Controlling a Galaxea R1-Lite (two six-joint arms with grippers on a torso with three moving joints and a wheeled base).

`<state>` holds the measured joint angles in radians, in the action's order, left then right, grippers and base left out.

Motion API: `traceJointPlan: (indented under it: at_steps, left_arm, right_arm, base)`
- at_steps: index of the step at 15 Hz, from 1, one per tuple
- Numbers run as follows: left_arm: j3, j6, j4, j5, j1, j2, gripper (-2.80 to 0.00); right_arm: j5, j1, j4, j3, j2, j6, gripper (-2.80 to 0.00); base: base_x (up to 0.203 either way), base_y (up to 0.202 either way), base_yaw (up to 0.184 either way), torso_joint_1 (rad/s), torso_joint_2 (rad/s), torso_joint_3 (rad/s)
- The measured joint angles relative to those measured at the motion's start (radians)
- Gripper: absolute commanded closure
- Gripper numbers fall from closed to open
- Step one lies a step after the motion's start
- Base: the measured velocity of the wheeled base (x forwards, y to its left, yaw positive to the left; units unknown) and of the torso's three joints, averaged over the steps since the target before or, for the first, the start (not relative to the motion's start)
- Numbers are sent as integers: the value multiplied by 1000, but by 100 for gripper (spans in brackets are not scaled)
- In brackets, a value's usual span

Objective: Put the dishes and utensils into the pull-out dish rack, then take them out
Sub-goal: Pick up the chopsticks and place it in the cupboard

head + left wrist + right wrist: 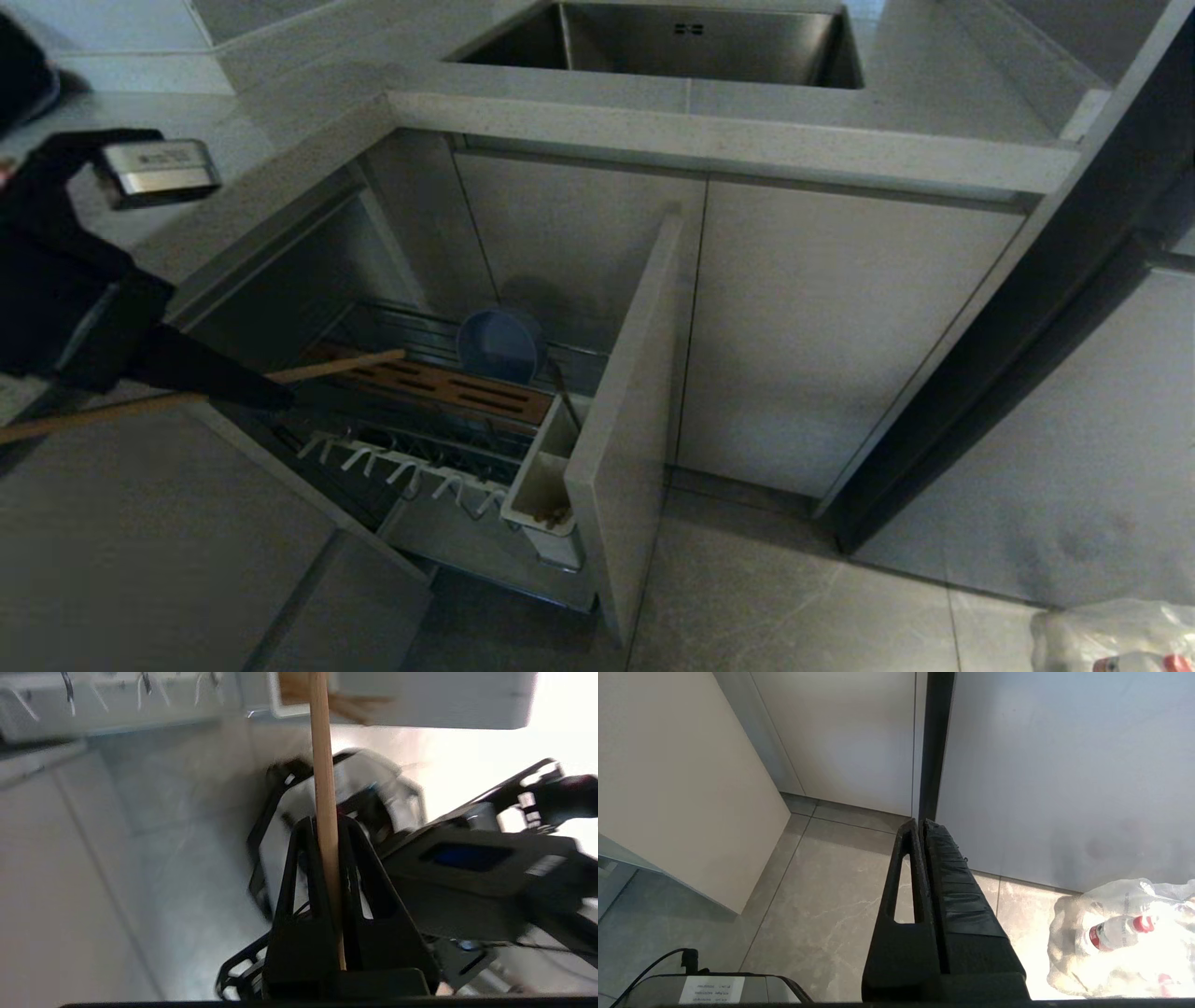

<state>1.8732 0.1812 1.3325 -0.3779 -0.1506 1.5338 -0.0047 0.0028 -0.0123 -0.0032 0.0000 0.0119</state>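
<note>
Chopsticks' (322, 788) base hidden.

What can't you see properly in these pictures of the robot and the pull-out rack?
- Head view: the near end of the long tan wooden chopstick runs off the picture's left edge.
- Head view: the black left gripper hides part of the chopstick.
- Head view: the matte blue-grey bowl sits in shadow; its lower part is hidden behind the slotted brown wooden strip.
- Head view: what lies in the white rectangular utensil cup is too small to tell.
</note>
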Motion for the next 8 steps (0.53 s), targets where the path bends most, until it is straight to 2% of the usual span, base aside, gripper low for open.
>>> traceJointPlan:
  at_steps: [4,6,8]
  left_arm:
    - [35,-66,-7,137,-106,95,0]
    - [52,-117,-26,244,-178,142,0]
    - [57,-155,-43,291,-230,177,0]
  right_arm:
    - [0,0,0,0,0,0,0]
    - [0,0,0,0,0,0,0]
    - [0,0,0,0,0,0,0]
  base:
    - [0,0,0,0,0,0]
    - [0,0,0,0,0,0]
    - [0,0,0,0,0,0]
